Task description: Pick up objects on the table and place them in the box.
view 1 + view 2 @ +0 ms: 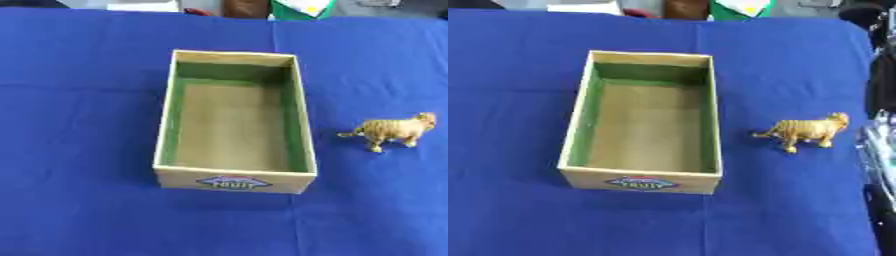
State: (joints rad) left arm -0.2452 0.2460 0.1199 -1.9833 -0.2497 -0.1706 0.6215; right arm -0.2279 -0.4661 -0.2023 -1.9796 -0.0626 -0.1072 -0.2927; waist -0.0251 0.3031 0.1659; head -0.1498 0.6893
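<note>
Nothing is placed yet — your box sits empty on the blue worktop, the toy tiger stands just right of it, and neither hand shows, so I cannot tell the fingers' state.

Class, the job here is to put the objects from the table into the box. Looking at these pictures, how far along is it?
Nothing looks done yet: the open cardboard box with green inner walls holds nothing. Nothing is in hand either; neither robot hand can be made out, only part of a dark arm at the right edge of the right eye view. Left to do: the small striped orange toy tiger stands on the blue tablecloth, right of the box and apart from it, and must go in.
</note>
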